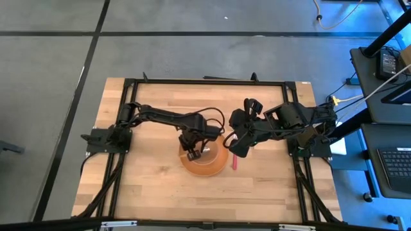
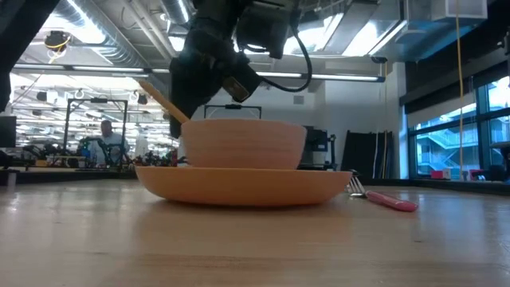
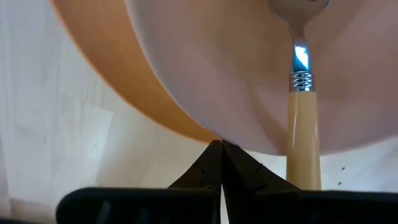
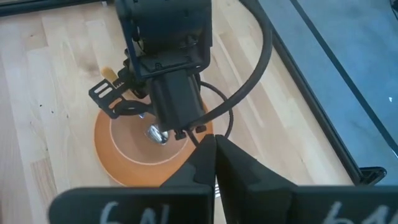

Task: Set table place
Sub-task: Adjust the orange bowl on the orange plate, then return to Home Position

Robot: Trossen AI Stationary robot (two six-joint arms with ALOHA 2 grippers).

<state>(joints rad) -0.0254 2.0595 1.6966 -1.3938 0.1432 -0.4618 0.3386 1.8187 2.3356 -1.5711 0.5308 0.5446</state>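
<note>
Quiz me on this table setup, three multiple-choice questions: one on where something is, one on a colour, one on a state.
1. Where is the fork?
A. In the bowl
B. On the table beside the plate
C. In a gripper

2. What colour is the fork's handle?
A. Red
B. Blue
C. Green

3. How does the bowl stand?
A. Upside down on the table
B. On its side
C. Upright on the plate

Answers:
1. B: the fork lies on the table next to the plate.
2. A: the low view shows its handle as red.
3. C: the bowl sits upright on the plate with the spoon in it. The left gripper is over the bowl and the right gripper is near the fork.
</note>
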